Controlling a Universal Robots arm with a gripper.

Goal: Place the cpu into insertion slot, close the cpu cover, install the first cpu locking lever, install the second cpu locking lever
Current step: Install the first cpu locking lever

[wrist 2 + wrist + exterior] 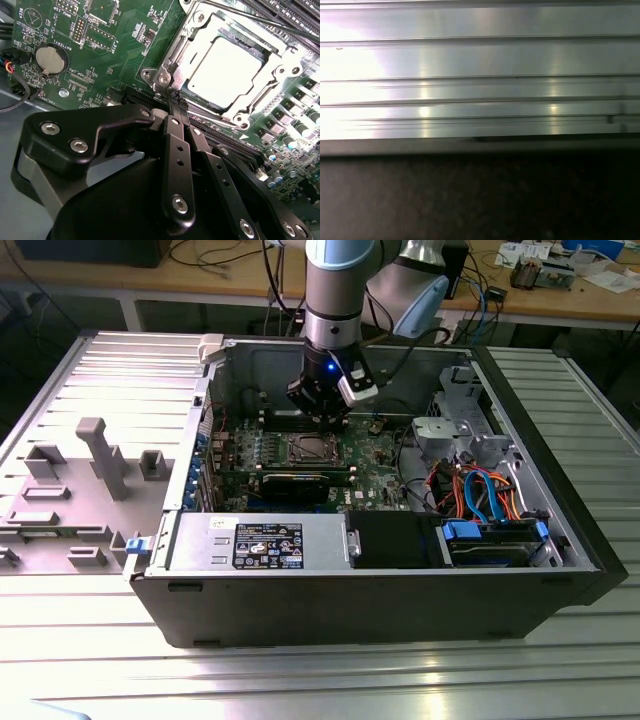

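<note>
At cpu cover (pixel 176 50) corner, claw (pixel 176 105) downward

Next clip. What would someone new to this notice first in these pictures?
In the exterior view, the arm reaches down into an open computer case that stands on a ribbed metal table. In the second wrist view, the bright cpu lies on the green board with the cover down around it. The black gripper, shut, has its tips at a corner of that cover.
</note>
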